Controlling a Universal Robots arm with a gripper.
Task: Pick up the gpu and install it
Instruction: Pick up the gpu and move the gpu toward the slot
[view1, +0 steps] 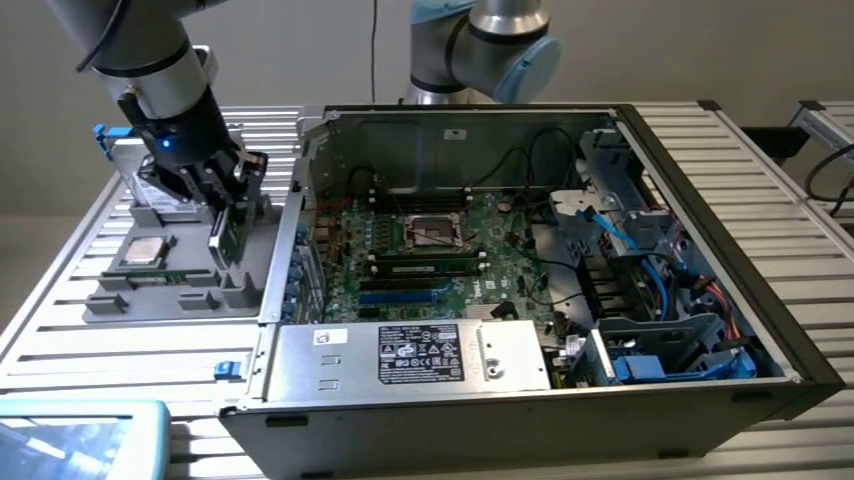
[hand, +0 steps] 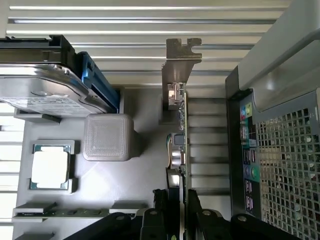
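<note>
The gpu is a thin green card standing on edge at the side of the grey parts tray that faces the computer case. In the wrist view the gpu shows edge-on, with its silver end bracket at the far end. My gripper reaches down from above, and its black fingers press on both faces of the card, so the gripper is shut on it. Whether the card's lower edge still rests in the tray I cannot tell.
The open computer case lies at the exterior view's right, its green motherboard exposed, and its rear grille stands close beside the card. On the tray lie a silver hard drive, a CPU and a RAM stick.
</note>
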